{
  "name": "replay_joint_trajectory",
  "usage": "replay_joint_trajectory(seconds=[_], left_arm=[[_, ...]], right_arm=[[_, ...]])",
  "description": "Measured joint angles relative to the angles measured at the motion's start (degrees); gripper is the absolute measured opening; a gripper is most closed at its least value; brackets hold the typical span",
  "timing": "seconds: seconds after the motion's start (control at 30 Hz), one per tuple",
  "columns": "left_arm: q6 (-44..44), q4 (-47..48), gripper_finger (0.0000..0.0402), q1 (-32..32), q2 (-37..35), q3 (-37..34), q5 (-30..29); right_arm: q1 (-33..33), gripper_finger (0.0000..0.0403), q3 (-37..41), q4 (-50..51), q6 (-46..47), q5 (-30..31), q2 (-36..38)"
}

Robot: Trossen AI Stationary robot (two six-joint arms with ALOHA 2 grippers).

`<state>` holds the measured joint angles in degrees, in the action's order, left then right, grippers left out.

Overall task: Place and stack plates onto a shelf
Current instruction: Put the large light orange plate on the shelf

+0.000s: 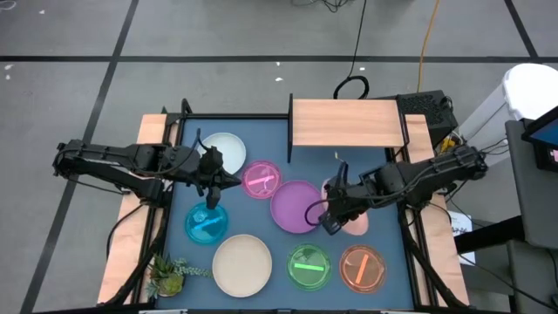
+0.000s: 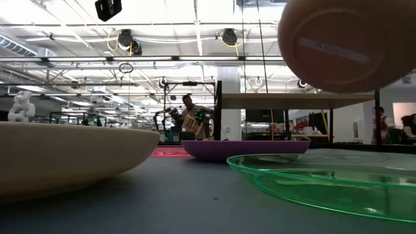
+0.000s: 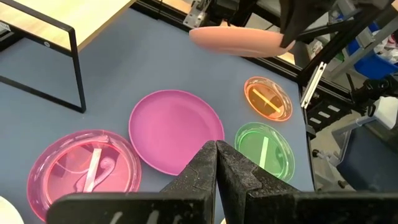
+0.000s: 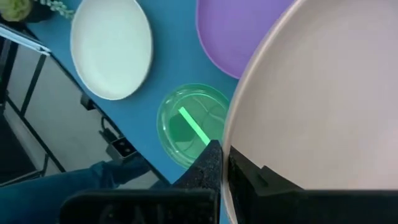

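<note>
My right gripper (image 1: pixel 334 218) is shut on the salmon pink plate (image 1: pixel 356 225), which shows large in the right wrist view (image 4: pixel 323 106) and high up in the low view (image 2: pixel 344 42). The purple plate (image 1: pixel 295 208) lies flat on the table just left of it. My left gripper (image 3: pixel 216 154) is shut and touches nothing; it hangs between the white-blue plate (image 1: pixel 224 148), the pink translucent plate (image 1: pixel 261 180) and the teal plate (image 1: pixel 207 224). The shelf (image 1: pixel 347 122) stands at the table's far edge with its black upright (image 1: pixel 290 126). My right gripper pinches the salmon pink plate's rim (image 4: pixel 239 140) between its two fingers, one finger (image 4: pixel 208 167) under the rim and the other on the upper face. The plate is lifted clear of the table, tilted, with its underside (image 2: pixel 338 52) showing in the low view.
The cream plate (image 1: pixel 242 264), the green translucent plate (image 1: pixel 309 268) and the orange translucent plate (image 1: pixel 362 268) lie along the near edge. A small plant (image 1: pixel 167 275) sits at the near left corner. Wooden side rails (image 1: pixel 122 253) flank the blue mat.
</note>
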<state>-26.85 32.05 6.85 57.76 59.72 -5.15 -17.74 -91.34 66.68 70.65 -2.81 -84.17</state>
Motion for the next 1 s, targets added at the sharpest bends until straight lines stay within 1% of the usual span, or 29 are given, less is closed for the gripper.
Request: replay_joint_trajectory(seconds=[0.2,0.4,0.7,1.0], left_arm=[[0.02,-0.02,0.0015,0.00,0.00,0.00,0.00],[0.01,-0.02,0.0015,-0.01,0.00,0.00,0.00],[-0.89,-0.04,0.0015,-0.01,0.00,0.00,0.02],[-2.85,-0.11,0.0015,-0.02,0.00,0.00,0.02]], right_arm=[[0.02,0.0000,-7.76,4.50,-1.45,1.82,-2.64],[0.59,0.0000,-13.88,8.36,-3.18,6.08,-3.73],[2.21,0.0000,-17.33,10.12,-7.52,8.41,-3.62],[3.66,0.0000,-17.69,10.60,-16.05,9.11,-3.64]])
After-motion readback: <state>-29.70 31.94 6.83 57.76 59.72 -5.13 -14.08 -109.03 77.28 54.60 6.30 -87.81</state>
